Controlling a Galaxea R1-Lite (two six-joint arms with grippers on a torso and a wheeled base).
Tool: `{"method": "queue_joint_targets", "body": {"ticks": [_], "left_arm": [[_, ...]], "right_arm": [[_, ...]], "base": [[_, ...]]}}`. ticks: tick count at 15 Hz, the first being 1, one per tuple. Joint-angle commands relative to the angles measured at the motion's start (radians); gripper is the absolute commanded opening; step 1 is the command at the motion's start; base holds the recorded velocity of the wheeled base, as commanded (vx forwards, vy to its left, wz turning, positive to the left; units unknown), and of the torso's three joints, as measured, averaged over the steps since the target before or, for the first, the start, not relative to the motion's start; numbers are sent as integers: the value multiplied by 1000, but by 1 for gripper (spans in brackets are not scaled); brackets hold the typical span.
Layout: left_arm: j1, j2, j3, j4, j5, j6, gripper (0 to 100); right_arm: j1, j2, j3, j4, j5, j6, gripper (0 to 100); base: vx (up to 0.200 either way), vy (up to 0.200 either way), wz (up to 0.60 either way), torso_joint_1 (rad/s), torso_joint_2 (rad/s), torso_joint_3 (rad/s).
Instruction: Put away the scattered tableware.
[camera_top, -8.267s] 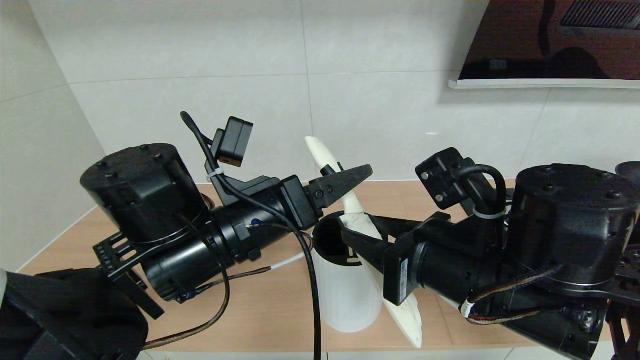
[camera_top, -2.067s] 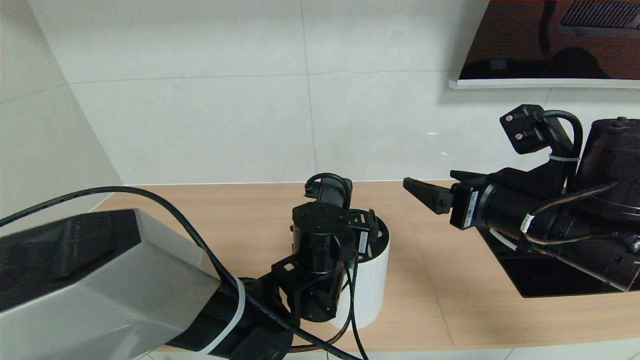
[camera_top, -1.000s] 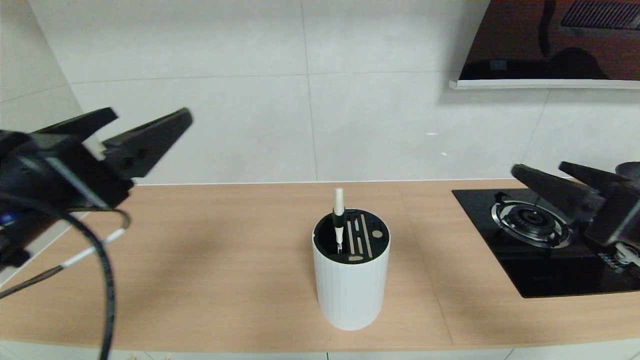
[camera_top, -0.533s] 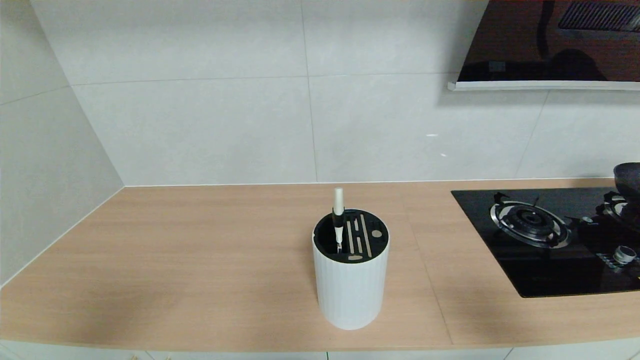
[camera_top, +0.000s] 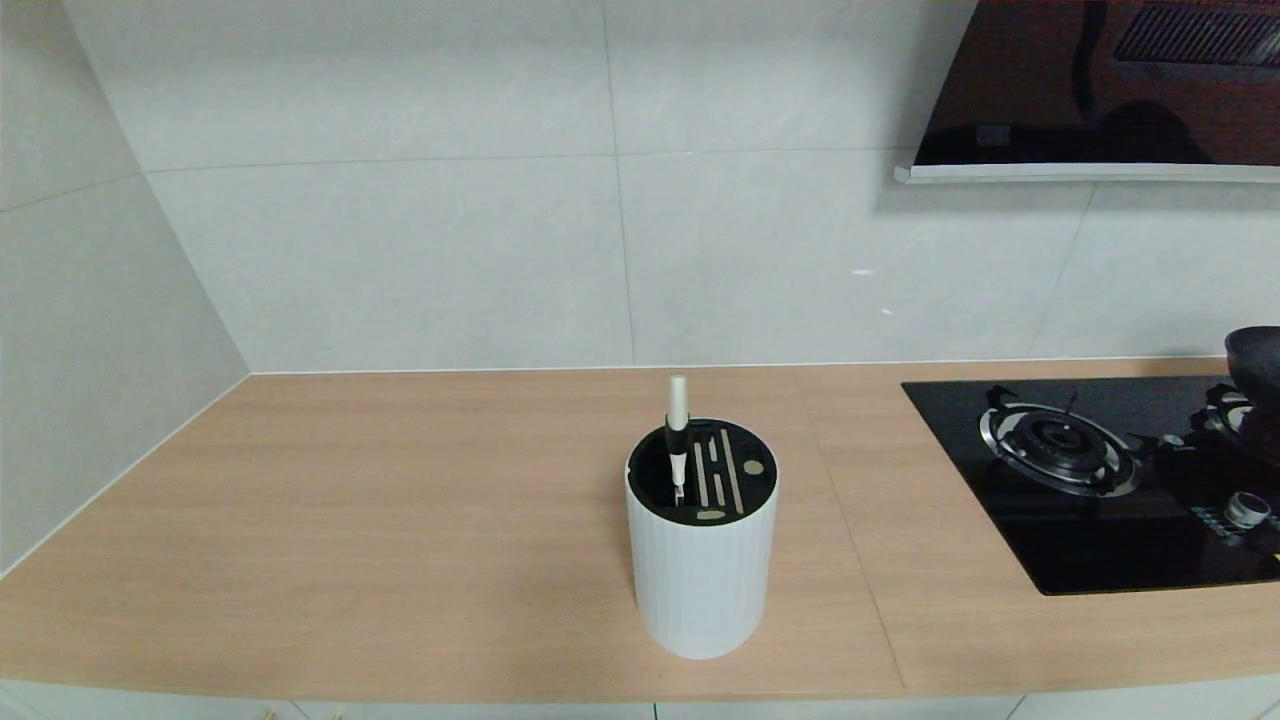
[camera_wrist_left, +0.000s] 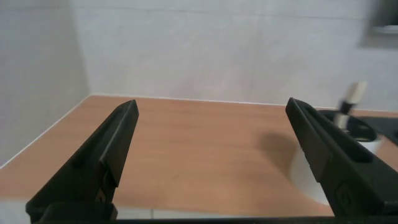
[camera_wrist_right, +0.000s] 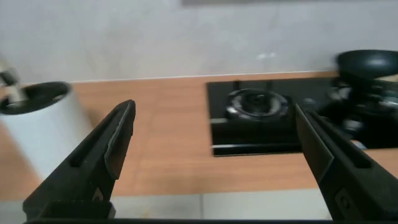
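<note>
In the head view, a white ribbed utensil holder (camera_top: 702, 570) is seen standing upright on the wooden countertop (camera_top: 400, 520), near its front edge. The holder's black top is cut with narrow slots and a wider opening on its left side. A white-handled utensil (camera_top: 677, 402) is lodged upright in that left part, handle up. Whether it sits in the wide opening or in the first slot cannot be told. A black gas hob (camera_top: 1080, 490) is set into the countertop well to the right of the holder. A dark pot (camera_top: 1258, 352) is cut off at the right edge above the hob, and a dark range hood (camera_top: 1100, 90) is mounted on the tiled wall.

In the left wrist view, the left gripper (camera_wrist_left: 211, 106) is held above the countertop's front edge with its jaws spread wide and nothing between them. The holder (camera_wrist_left: 303, 179) is partly covered by one finger (camera_wrist_left: 329, 158), and the utensil's handle (camera_wrist_left: 353, 94) is seen rising above it.

In the right wrist view, the right gripper (camera_wrist_right: 214, 107) is likewise spread wide, with nothing gripped. The holder (camera_wrist_right: 43, 127) is seen beyond one finger (camera_wrist_right: 102, 155), while the hob (camera_wrist_right: 261, 118) and the pot (camera_wrist_right: 367, 62) are seen between and beyond the fingers.
</note>
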Motion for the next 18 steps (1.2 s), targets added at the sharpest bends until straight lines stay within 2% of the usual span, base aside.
{"method": "queue_joint_targets", "body": {"ticks": [1,3,5,7,8,9,11,18], "left_arm": [[55,-92,47,12,-25,6,100],[55,-93,148,12,-17,10,100],[55,-93,269,11,-58,10,100],[55,-93,354,1,-95,17,100],[55,-93,418,-48,-104,15,100],[55,-93,427,-80,-126,12,100],[55,-93,473,-135,-141,38,100],[55,-93,473,-130,-144,32,100]], "right_arm": [[-25,-54,66,-41,-32,-6,100],[-25,-54,173,-144,-39,-9,100],[-25,-54,300,-277,-13,1,100],[-25,-54,300,-245,34,60,100],[-25,-54,300,-204,73,73,100],[-25,-54,300,-161,83,71,100],[-25,-54,299,-99,86,66,100],[-25,-54,299,-98,132,42,100]], "base": [[0,0,0,0,0,0],[0,0,0,0,0,0],[0,0,0,0,0,0],[0,0,0,0,0,0],[0,0,0,0,0,0],[0,0,0,0,0,0],[0,0,0,0,0,0],[0,0,0,0,0,0]]}}
